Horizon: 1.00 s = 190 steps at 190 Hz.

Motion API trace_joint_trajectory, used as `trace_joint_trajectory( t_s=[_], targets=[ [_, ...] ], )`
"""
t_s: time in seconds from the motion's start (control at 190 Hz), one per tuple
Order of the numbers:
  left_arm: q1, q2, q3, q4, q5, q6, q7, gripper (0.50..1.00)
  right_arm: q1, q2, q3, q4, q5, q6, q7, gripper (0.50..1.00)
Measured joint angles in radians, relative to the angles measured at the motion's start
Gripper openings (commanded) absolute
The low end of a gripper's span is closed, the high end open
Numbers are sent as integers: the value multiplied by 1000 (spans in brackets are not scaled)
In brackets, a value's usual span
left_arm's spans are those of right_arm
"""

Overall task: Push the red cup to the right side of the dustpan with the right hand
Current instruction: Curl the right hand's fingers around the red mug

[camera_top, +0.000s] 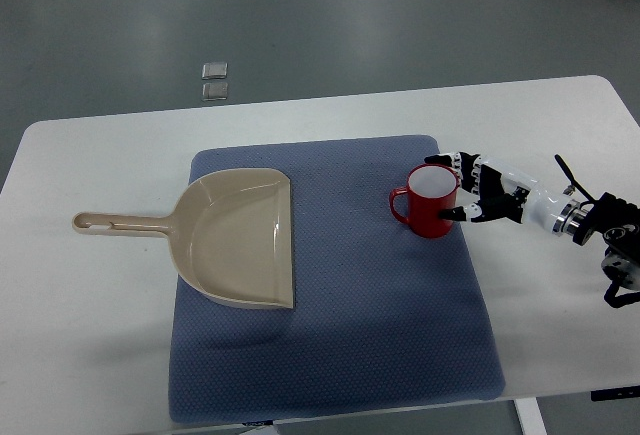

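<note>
Right arm enters from the right edge, low over the worktop (90, 355), forearm near level, white shell with black joints and a metal wrist ring. Right robot hand (478, 195) reaches leftward to the cup (430, 200). Fingers (452, 162) are spread apart, black tips: upper ones at the cup's far-right rim, a lower tip touching the cup's right wall near the base. Fingers bracket the cup's right side rather than wrap it; no full clamp visible. Left arm out of frame.

Cup: red, glossy, round, upright, pale inside, loop handle pointing left toward the dustpan (240, 240). It stands on the mat (340, 355), in the upper right part, near the mat's right edge.

Dustpan: beige plastic, smooth, shallow scoop with raised side walls, straight open lip facing right. Long flat handle with a hang slot sticks left off the mat onto bare worktop. Pan body lies on the mat's left part, well apart from the cup.

Mat: blue-grey, fine dotted weave, soft-looking, rounded corners, roughly rectangular. Worktop: white, smooth, matte, rounded corners. Floor (300, 15) behind is grey, with two small square plates (214, 80) set in it.
</note>
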Motion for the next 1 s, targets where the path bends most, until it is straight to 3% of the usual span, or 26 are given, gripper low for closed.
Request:
trace_joint_trajectory(
  t_s=[0.998],
  targets=[
    [0,0,1,0,0,0,0,1000,7,63,-3,-1,56,-28,1,934]
  ],
)
